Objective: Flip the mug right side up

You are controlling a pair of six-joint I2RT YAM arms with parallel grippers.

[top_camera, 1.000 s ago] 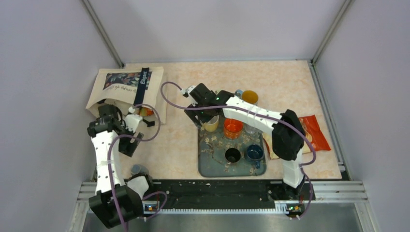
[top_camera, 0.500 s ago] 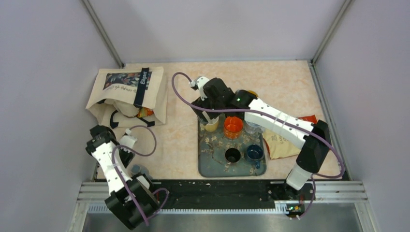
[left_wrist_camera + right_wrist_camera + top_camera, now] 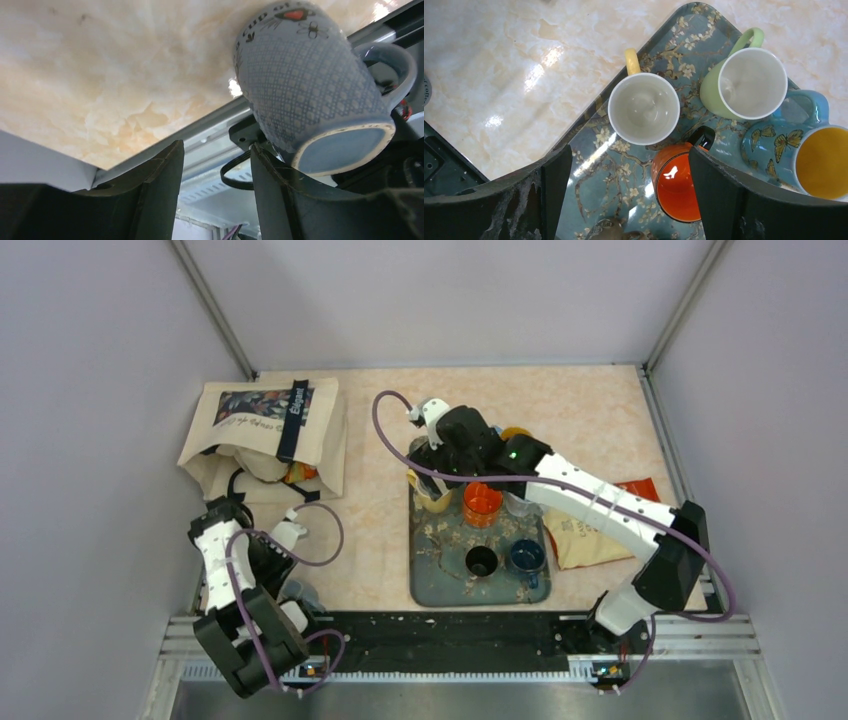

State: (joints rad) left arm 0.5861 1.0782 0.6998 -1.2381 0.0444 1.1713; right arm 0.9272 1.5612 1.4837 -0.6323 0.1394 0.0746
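Fingers half open and empty, the left gripper [image 3: 215, 150] has pulled back from the cream cloth bag [image 3: 260, 420] to the inverted blue-grey latticed mug [image 3: 305, 95], apparently to grasp it.

Both arms wore white shells over black joints: the left arm [image 3: 222, 570] at the lower left of the overhead view, the right arm [image 3: 590, 502] crossing its centre. A purple cable [image 3: 376, 420] looped along each. A small green light [image 3: 513, 453] glowed on the right arm. The right gripper [image 3: 629, 170] had matte black fingers [image 3: 724, 200] scuffed grey at the edges; the left gripper [image 3: 215, 190] had smoother dark ones.
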